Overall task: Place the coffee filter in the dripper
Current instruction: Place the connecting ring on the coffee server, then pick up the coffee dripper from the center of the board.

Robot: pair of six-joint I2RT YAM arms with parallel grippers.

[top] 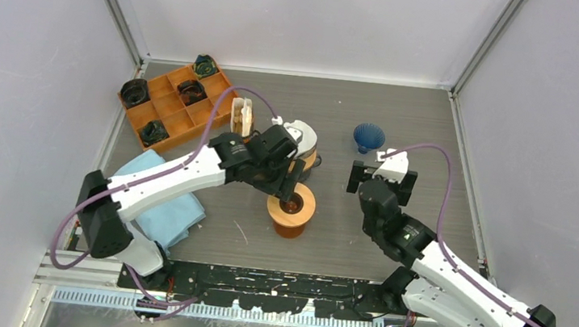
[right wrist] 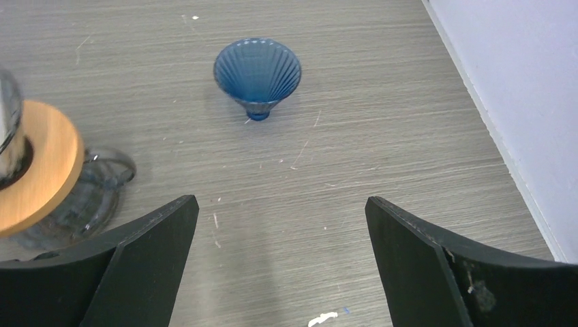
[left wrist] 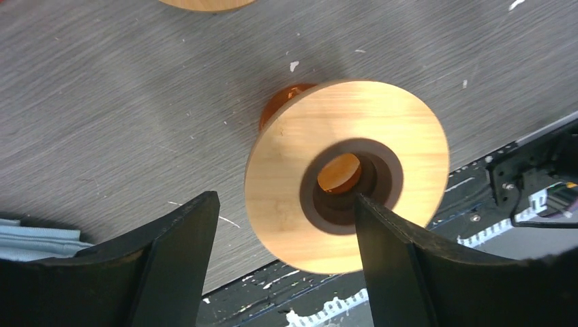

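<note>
Quick count first: two arms, so two tools. There's one blue dripper (top: 369, 136) (right wrist: 257, 71), one coffee filter stack (top: 241, 116), and two wooden ring stands. One orange tray (top: 171, 102) has four dark bits (top: 135, 92) in its compartments, and there's one blue cloth (top: 168, 209).

The left tool (top: 293, 187) (left wrist: 283, 198) hangs right over the nearer ring stand (top: 303, 214) (left wrist: 354, 122) with its jaws spread and nothing pinched. In its wrist view one finger (left wrist: 388, 259) overlaps the disc's rim by the centre hole, and the other sits off to the side over bare surface (left wrist: 102, 102). The other ring stand (top: 309, 143) (right wrist: 41, 163), which has glass under it, is just beyond this tool. The coffee filter stack stands beyond it and off to its left, beside the tray's corner, and I can't tell how many sheets are in it. The cloth lies back along that arm, and the black front rail is close in front of the stand.

The right tool (top: 383, 173) (right wrist: 281, 204) is wide open and empty. The dripper sits rim-up straight ahead of it, apart, with clean bare surface between the two. The side wall runs close on this tool's right, so there's more room on its left, up to that second stand.
</note>
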